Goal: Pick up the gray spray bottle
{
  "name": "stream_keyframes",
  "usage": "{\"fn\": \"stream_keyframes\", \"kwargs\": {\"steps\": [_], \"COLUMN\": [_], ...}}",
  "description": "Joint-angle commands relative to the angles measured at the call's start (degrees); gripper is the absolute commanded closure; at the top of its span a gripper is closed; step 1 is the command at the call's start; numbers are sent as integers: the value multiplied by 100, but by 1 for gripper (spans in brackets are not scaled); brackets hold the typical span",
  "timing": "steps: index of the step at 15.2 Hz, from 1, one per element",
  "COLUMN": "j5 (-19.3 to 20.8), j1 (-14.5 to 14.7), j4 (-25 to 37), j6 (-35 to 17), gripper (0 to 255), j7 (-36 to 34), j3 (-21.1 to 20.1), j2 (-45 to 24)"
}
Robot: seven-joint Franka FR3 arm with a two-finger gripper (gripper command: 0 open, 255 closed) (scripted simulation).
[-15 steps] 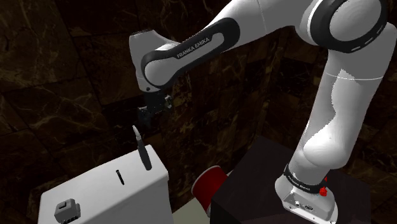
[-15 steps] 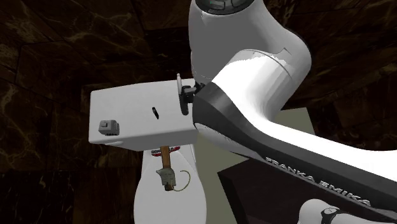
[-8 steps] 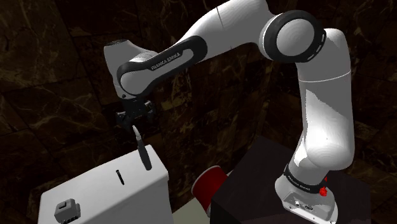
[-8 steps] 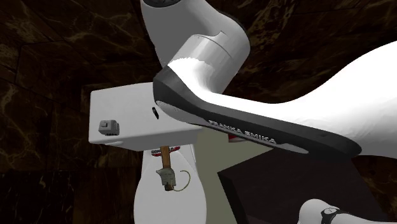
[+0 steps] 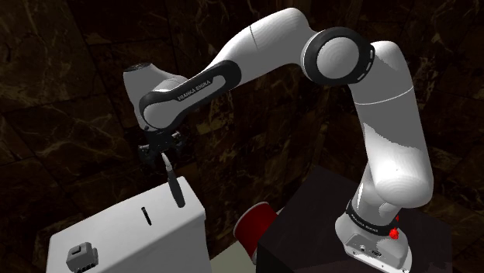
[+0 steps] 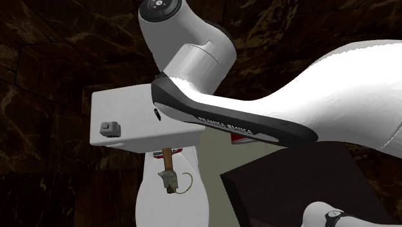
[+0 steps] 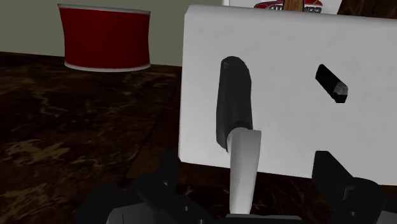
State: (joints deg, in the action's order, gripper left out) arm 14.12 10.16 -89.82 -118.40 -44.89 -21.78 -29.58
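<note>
In the shoulder view, a small grey block (image 5: 81, 257) sits at the near left corner of the white tabletop (image 5: 116, 233). A little to the right lies a short black piece (image 5: 145, 215). At the far right edge of the tabletop stands the spray bottle (image 5: 175, 188), slim, with a black lower body and a pale grey upper part. The hand (image 5: 162, 147) hangs just above its top. In the wrist view the fingers stand wide apart with the pale part between them, not touching it. Further right and lower is a red container (image 5: 256, 223) with a white rim, then the dark stand (image 5: 310, 225) that carries the white arm (image 5: 388, 139)
</note>
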Motion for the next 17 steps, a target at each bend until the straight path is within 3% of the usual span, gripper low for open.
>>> {"fn": "stream_keyframes", "kwargs": {"steps": [1,3,4,13,17], "j5": [43,43,43,43,-16], "j1": [14,14,16,14,2], "j4": [-92,-92,-77,-92,42], "j6": [-170,-170,-158,-170,75], "gripper": [0,0,255,255,255], "j7": [-39,-39,-38,-39,5], "j3": [22,22,22,22,-11], "j2": [-81,-81,-84,-81,38]}}
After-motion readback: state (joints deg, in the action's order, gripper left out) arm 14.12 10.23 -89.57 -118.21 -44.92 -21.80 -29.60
